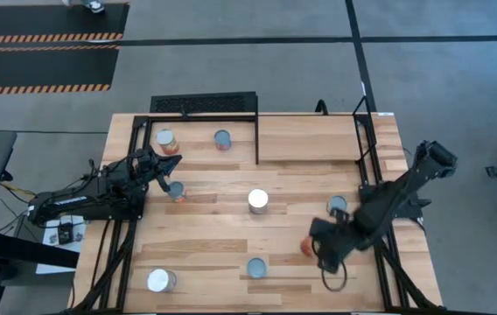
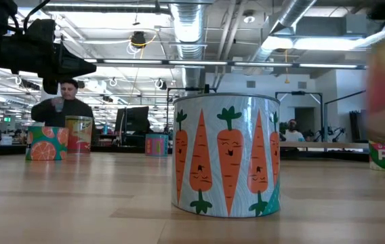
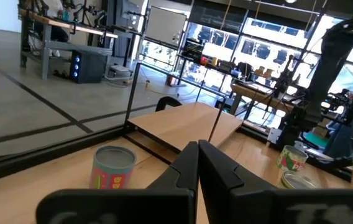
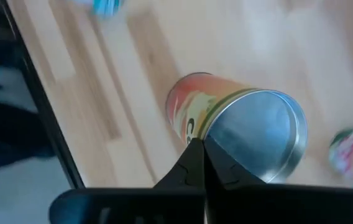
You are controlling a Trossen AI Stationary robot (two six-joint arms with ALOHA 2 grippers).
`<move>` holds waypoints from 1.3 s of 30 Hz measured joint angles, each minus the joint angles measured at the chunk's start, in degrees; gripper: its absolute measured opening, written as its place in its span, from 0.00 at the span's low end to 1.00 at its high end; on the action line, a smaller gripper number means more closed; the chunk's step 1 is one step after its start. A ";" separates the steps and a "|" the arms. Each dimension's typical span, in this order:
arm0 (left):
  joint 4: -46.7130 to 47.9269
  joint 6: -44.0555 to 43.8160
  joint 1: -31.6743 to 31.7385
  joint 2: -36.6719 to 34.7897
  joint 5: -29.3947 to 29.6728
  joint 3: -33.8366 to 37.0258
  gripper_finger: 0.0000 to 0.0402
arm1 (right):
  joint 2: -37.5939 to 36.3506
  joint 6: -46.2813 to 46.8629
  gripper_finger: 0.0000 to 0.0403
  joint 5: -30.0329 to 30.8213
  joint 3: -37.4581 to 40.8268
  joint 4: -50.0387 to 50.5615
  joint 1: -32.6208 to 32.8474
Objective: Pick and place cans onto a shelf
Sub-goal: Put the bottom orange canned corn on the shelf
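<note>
Right gripper (image 1: 318, 249) at four o'clock above the table (image 1: 205, 249), fingers pressed together, red-labelled can (image 4: 238, 127) held by its rim, left gripper (image 1: 163, 164) shut at nine o'clock beside a can (image 1: 177, 192), shelf (image 1: 305, 138) at one o'clock bare, white-topped can (image 1: 258, 200) central, open boards around it

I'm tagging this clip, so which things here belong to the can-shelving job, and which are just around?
Job:
- cans, such as the white-topped can and the carrot can
- orange-labelled can held up by its rim in the right tool
- shelf
- left tool, shut, empty

Just around:
- black grate
- striped floor mats
- person beyond the table
</note>
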State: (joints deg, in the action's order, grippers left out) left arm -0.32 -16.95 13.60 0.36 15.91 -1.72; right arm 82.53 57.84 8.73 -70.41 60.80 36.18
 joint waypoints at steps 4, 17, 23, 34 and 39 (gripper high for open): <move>-0.02 -0.04 0.01 0.02 0.01 0.00 0.00 | -4.17 -9.65 0.01 0.60 -0.04 -0.34 -8.95; -0.26 -0.24 0.01 0.00 3.00 0.00 0.00 | -2.48 -51.33 0.00 -4.10 -12.59 6.53 -46.02; -0.26 0.64 -0.01 0.01 3.22 0.00 0.00 | 2.94 -67.50 0.00 -4.23 -20.05 13.04 -61.62; -0.35 1.31 0.00 0.00 4.29 0.00 0.00 | 10.46 -79.76 0.00 -2.65 -22.75 18.40 -83.46; -0.37 1.80 0.00 0.00 4.40 0.00 0.00 | 13.01 -80.82 0.00 0.09 -22.75 17.20 -88.32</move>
State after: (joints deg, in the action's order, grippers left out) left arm -0.69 -15.15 13.60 0.36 20.32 -1.72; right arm 95.54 -22.98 8.82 -93.17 78.00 -52.14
